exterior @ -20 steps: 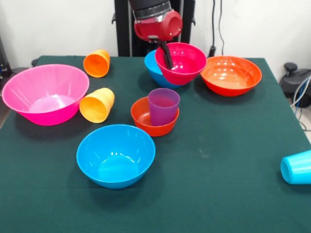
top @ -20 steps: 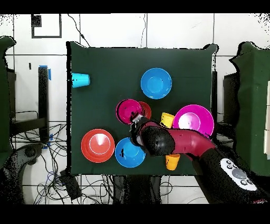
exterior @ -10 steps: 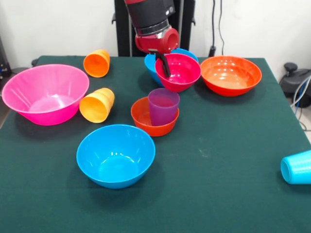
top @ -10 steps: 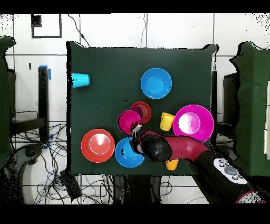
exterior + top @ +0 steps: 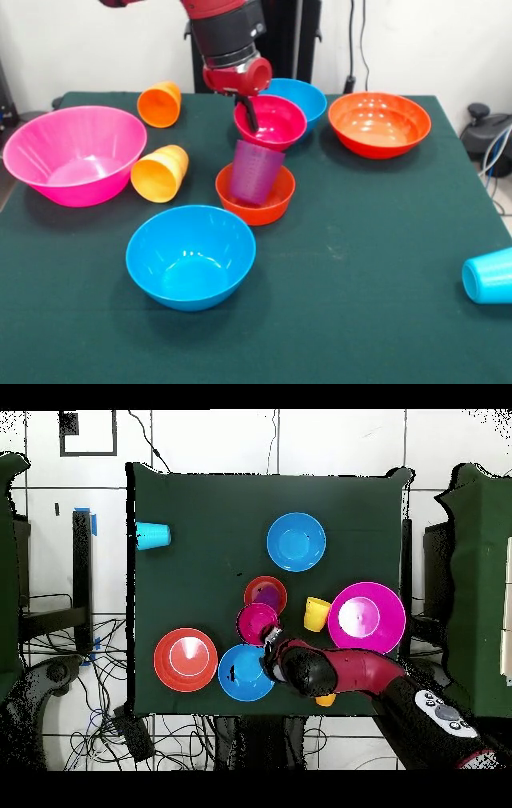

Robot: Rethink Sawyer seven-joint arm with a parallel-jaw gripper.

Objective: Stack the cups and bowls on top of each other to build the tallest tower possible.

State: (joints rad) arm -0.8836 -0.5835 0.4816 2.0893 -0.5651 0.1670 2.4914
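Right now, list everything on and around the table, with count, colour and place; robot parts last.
Large glossy pink plastic bowl: one, front view's left side.
Medium blue plastic bowls: two, one near the front edge, one at the back behind the magenta bowl.
Wide orange-red plastic bowl: one, back right.
Small orange plastic bowl: one, centre, holding the purple cup.
Translucent purple plastic cup: one, tilted in the small orange bowl.
Small magenta plastic bowl: one, held just behind the purple cup.
Orange plastic cup: one, on its side, back left.
Yellow-orange plastic cup: one, on its side beside the pink bowl.
Light blue plastic cup: one, on its side, right edge.
Green table: one.
Hand: one, black fingers on the magenta bowl's rim.
Red and black arm: one.
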